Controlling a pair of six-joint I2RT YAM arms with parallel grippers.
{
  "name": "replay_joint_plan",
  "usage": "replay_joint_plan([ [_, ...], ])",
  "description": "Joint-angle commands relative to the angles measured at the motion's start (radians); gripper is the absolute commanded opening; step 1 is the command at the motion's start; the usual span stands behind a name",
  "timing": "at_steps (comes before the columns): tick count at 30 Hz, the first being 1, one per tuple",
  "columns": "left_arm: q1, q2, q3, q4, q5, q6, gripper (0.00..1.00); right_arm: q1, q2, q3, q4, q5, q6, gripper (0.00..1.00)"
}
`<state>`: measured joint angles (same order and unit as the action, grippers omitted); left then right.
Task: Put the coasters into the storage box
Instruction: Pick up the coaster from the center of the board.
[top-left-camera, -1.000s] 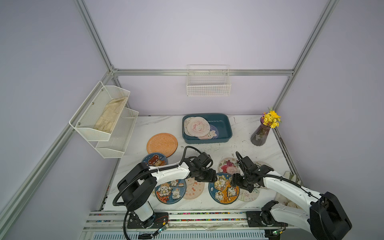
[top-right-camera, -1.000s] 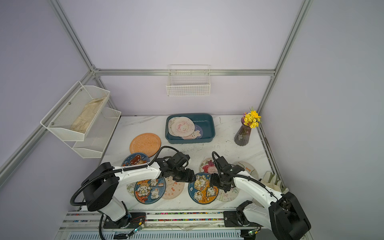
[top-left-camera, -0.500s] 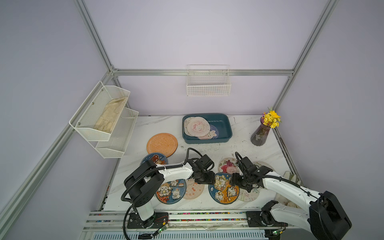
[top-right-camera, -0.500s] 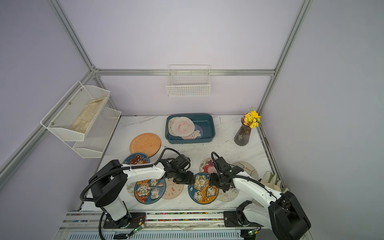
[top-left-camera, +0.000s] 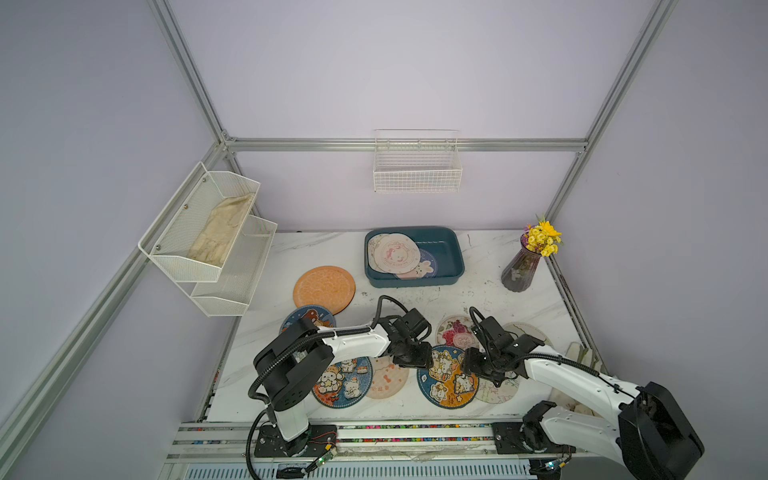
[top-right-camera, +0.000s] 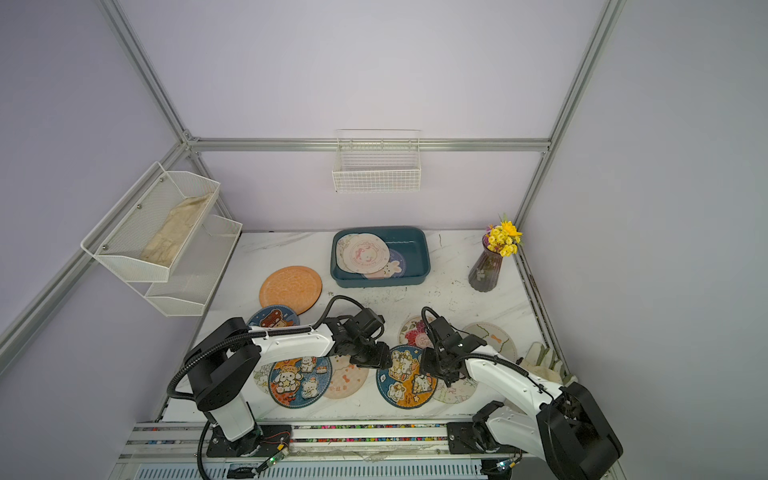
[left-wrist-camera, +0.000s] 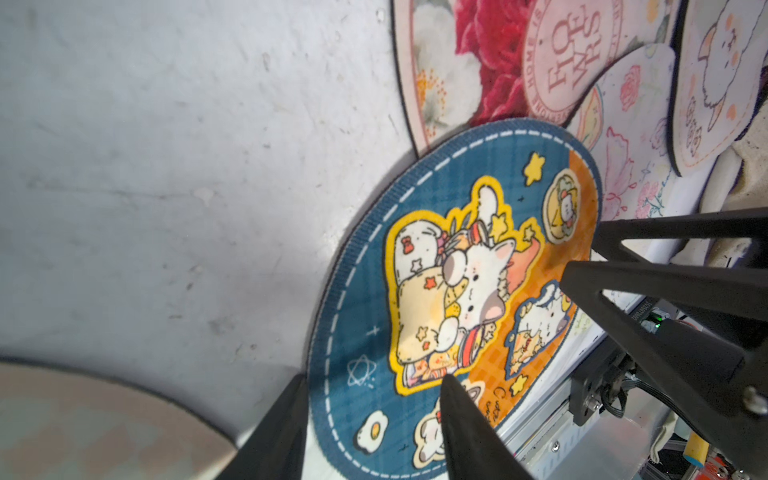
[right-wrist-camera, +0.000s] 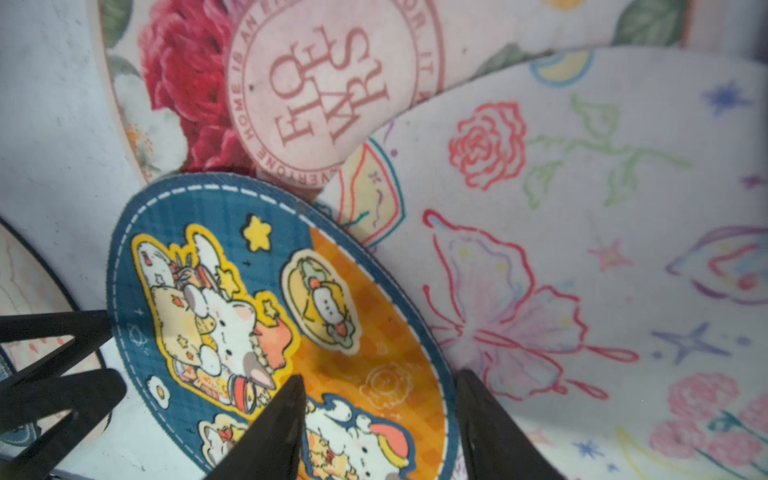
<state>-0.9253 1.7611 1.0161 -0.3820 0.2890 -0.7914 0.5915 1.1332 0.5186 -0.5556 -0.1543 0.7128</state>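
Observation:
A navy-orange cartoon coaster lies flat at the table's front, overlapping a cream butterfly coaster. My left gripper is open astride its left edge, one finger on the print and one on the bare table. My right gripper is open astride its right edge, one finger on the print and one on the butterfly coaster. The teal storage box at the back holds up to three coasters. Several more coasters lie around, among them a plain orange coaster.
A rose-print coaster lies just behind the grippers, with a pink one and a navy bear one to the left. A vase of yellow flowers stands back right. A white mesh shelf and a wire basket hang on the walls.
Both grippers have come down and closer to the navy-orange coaster's two edges, and both pairs of jaws have narrowed. The coaster lies where it was.

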Motion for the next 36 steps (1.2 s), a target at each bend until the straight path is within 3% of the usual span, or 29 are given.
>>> replay_joint_plan([
  [1, -0.014, 0.043, 0.037, -0.038, 0.011, 0.024, 0.50, 0.009, -0.001, -0.033, -0.031, 0.017, 0.037, 0.59],
  [11, -0.017, 0.050, 0.041, -0.039, 0.017, 0.032, 0.48, 0.039, 0.050, -0.027, 0.026, -0.034, 0.036, 0.46],
  [27, -0.016, 0.024, 0.050, -0.059, -0.001, 0.037, 0.48, 0.046, -0.003, 0.036, -0.010, -0.041, 0.040, 0.05],
  [36, 0.032, -0.076, 0.060, -0.064, 0.000, 0.049, 0.72, 0.048, -0.028, 0.201, -0.107, -0.089, -0.001, 0.02],
])
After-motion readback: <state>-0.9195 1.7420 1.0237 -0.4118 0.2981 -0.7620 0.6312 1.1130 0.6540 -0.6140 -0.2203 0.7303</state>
